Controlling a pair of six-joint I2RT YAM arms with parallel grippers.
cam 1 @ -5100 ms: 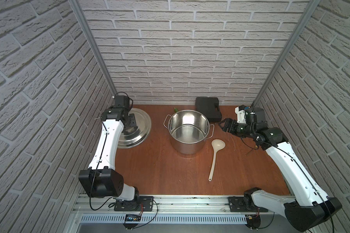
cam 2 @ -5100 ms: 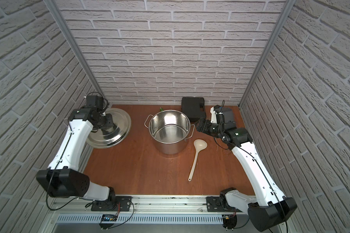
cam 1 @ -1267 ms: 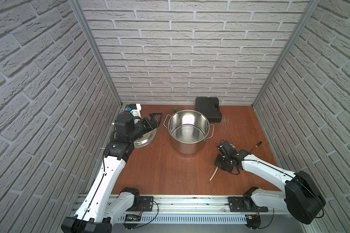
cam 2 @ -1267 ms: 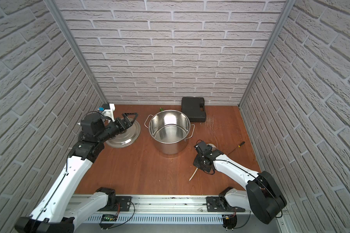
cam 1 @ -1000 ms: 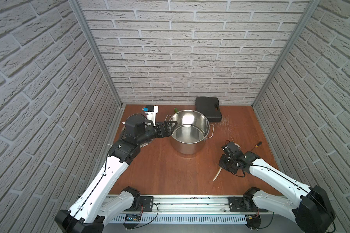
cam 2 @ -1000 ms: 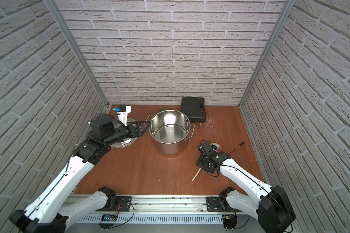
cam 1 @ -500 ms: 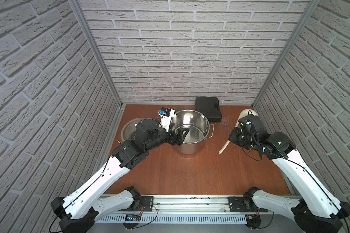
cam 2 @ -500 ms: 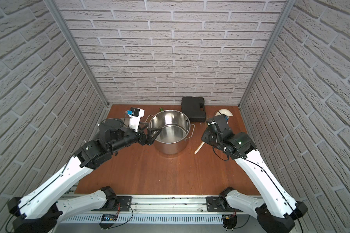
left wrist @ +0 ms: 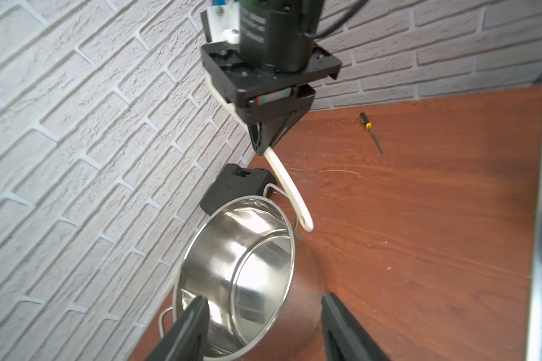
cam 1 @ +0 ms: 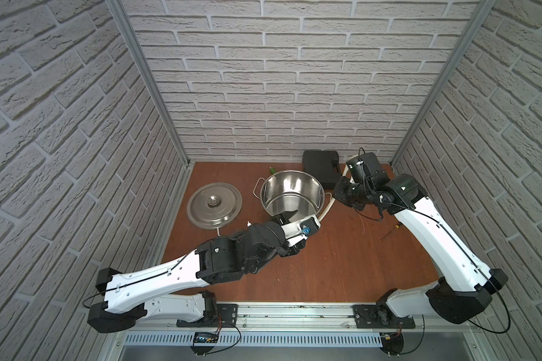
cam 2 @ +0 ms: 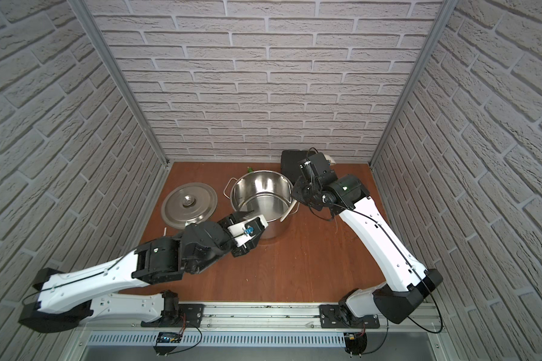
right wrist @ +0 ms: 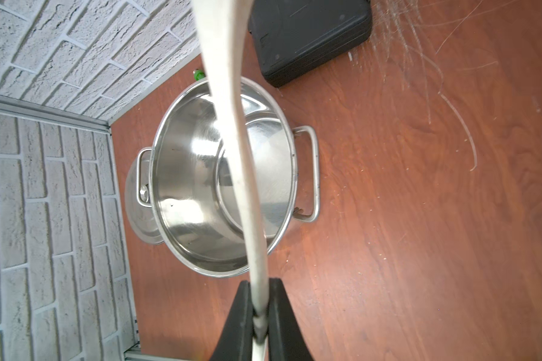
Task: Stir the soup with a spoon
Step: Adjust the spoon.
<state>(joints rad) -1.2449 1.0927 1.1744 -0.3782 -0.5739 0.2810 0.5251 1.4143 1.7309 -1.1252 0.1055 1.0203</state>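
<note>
The right gripper (left wrist: 265,148) points downward and is clamped tight on the slim handle of the cream-white plastic ladle (left wrist: 290,190), so the spoon hangs in the air rather than lying on the table. Below the fingertips, the handle's free end curves down to just beside the rim of the tall, shiny steel pot (cam 1: 294,184), next to the pot's wire side handle on the robot's right. I cannot tell whether the tip touches the rim. The rest of the handle runs up past the gripper body, and in a top view a cream curve shows behind the wrist.

The left gripper (left wrist: 265,301) is at the near side of the pot with its jaws standing apart. One of its black fingers (left wrist: 194,318) is over the pot's inside and the other is outside the wall, so the rim lies between them.

The pot stands upright on the brown wooden table (cam 1: 341,265). Its round steel lid (cam 1: 214,204) lies flat to the robot's left of the pot, close by but apart from it. A black plastic case (cam 1: 321,167) sits behind the pot by the back wall, and a small green object (cam 1: 272,170) lies near the pot's far rim. A thin screwdriver with a black and yellow handle (left wrist: 371,134) lies on the table on the robot's right, well away from the pot.
</note>
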